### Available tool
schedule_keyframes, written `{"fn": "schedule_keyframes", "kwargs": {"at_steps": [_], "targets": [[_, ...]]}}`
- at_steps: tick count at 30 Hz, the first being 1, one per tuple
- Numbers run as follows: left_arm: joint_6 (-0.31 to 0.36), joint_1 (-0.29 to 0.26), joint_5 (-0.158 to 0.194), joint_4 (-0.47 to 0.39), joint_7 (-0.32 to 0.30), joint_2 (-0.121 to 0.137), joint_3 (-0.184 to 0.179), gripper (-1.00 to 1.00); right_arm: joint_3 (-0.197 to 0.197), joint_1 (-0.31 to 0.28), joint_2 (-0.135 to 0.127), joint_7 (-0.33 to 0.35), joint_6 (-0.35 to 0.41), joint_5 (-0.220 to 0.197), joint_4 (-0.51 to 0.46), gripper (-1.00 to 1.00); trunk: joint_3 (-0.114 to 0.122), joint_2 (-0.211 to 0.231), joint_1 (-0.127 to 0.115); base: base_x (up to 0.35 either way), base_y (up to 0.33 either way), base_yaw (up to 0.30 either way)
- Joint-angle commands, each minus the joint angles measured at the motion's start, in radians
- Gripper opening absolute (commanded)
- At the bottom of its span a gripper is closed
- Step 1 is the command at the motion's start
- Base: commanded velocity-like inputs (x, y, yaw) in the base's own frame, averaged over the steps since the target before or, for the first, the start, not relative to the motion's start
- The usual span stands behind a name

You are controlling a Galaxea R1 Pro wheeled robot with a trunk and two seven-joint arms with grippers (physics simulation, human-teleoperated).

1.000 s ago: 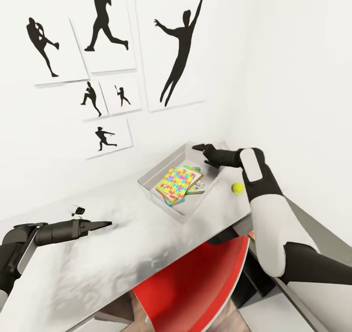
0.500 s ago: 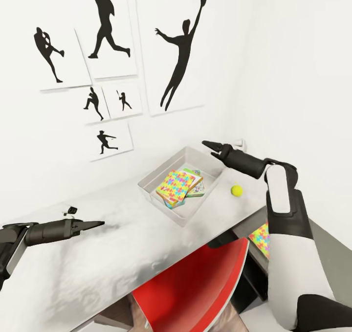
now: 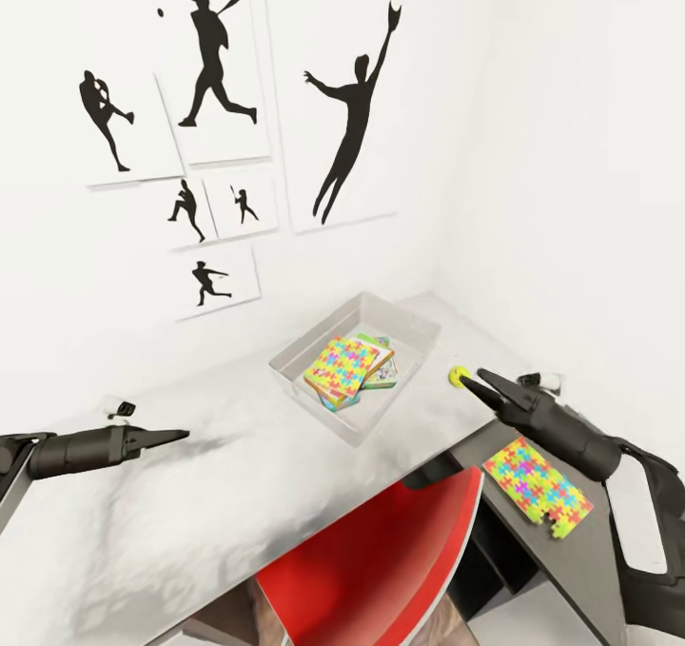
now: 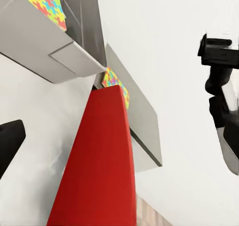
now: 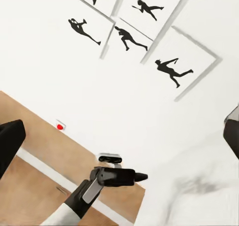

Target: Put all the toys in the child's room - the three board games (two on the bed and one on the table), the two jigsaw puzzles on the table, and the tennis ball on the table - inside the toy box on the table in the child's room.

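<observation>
The light grey toy box point(image 3: 314, 391) stands on the white table point(image 3: 238, 479). Inside it, a jigsaw puzzle point(image 3: 341, 364) lies on top of board games point(image 3: 388, 368), whose edges peek out beneath. The tennis ball point(image 3: 459, 376) rests on the table to the right of the box. My right gripper point(image 3: 483, 381) is in the air, fingertips only overlapping the ball in the head view, open and empty. The other jigsaw puzzle point(image 3: 536, 487) lies flat on the lower dark grey section point(image 3: 580, 570). My left gripper point(image 3: 176, 434) hovers open over the table's left part, far from the box.
A red chair point(image 3: 381, 551) is pushed against the table's front edge, below the box. Black silhouette pictures point(image 3: 347, 123) hang on the white wall behind the table. The two walls meet in a corner just past the box. The left arm point(image 5: 112, 178) shows in the right wrist view.
My right arm has swung from above the toy box's far corner, back and to the right, in front of the tennis ball in the head view. This uncovered the jigsaw on the lower section. The head view shifted slightly.
</observation>
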Motion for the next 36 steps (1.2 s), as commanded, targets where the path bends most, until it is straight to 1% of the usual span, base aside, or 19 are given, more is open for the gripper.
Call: {"fn": "schedule_keyframes", "kwargs": {"at_steps": [1,4,5,6,7,8,10,14,20,23,25,28,29,31,36], "targets": [[0.010,0.000,0.000,0.000,-0.004,0.001,0.000,1.00,-0.008,0.020,-0.001,0.027,-0.006,0.002,0.000,1.00,0.000,-0.002,0.001,0.000,0.000,0.000],[0.011,0.015,0.002,0.000,-0.004,0.005,0.008,1.00,-0.030,0.136,-0.003,0.129,-0.112,0.002,-0.002,1.00,0.005,-0.002,0.001,0.000,0.000,0.000],[0.011,0.018,0.002,0.000,-0.004,0.006,0.012,1.00,-0.031,0.155,-0.003,0.146,-0.130,0.002,-0.002,1.00,0.007,-0.002,0.001,0.000,0.000,0.000],[0.012,0.025,0.002,0.000,-0.004,0.008,0.023,1.00,-0.033,0.191,-0.003,0.182,-0.163,0.003,-0.002,1.00,0.008,-0.002,0.001,0.000,0.000,0.000],[0.012,0.028,0.002,0.000,-0.004,0.010,0.029,1.00,-0.034,0.207,-0.003,0.200,-0.177,0.003,-0.002,1.00,0.010,-0.002,0.001,0.000,0.000,0.000],[0.012,0.034,0.001,-0.003,-0.004,0.012,0.040,1.00,-0.036,0.235,-0.003,0.232,-0.199,0.005,-0.002,1.00,0.012,-0.002,0.001,0.000,0.000,0.000],[0.012,0.044,0.001,-0.006,-0.004,0.014,0.051,1.00,-0.037,0.261,-0.003,0.269,-0.218,0.007,-0.002,1.00,0.015,-0.002,0.001,0.000,0.000,0.000],[0.012,0.056,0.001,-0.012,-0.004,0.016,0.062,1.00,-0.036,0.282,-0.002,0.301,-0.239,0.012,-0.002,1.00,0.022,-0.002,0.001,0.000,0.000,0.000],[0.010,0.060,0.000,-0.023,-0.004,0.015,0.068,1.00,-0.036,0.288,-0.002,0.315,-0.279,0.014,-0.001,1.00,0.032,-0.002,0.001,0.000,0.000,0.000],[0.011,0.060,0.000,-0.063,-0.004,0.013,0.067,1.00,-0.038,0.289,-0.003,0.316,-0.287,0.015,0.000,1.00,0.037,-0.002,0.001,0.000,0.000,0.000],[0.011,0.061,0.001,-0.087,-0.004,0.013,0.066,1.00,-0.040,0.289,-0.007,0.317,-0.288,0.015,0.000,1.00,0.040,-0.002,0.001,0.000,0.000,0.000],[0.013,0.062,0.001,-0.104,-0.004,0.013,0.065,1.00,-0.047,0.289,-0.021,0.319,-0.289,0.014,0.001,1.00,0.045,-0.002,0.001,0.000,0.000,0.000],[0.014,0.062,0.001,-0.108,-0.004,0.013,0.065,1.00,-0.054,0.289,-0.028,0.319,-0.290,0.013,0.001,1.00,0.047,-0.002,0.001,0.000,0.000,0.000],[0.016,0.063,0.001,-0.111,-0.004,0.013,0.065,1.00,-0.065,0.289,-0.036,0.320,-0.290,0.013,0.001,1.00,0.050,-0.002,0.001,0.000,0.000,0.000],[0.019,0.063,0.001,-0.114,-0.004,0.015,0.066,1.00,-0.077,0.289,-0.042,0.320,-0.292,0.014,0.003,1.00,0.058,-0.002,0.001,0.000,0.000,0.000]]}}
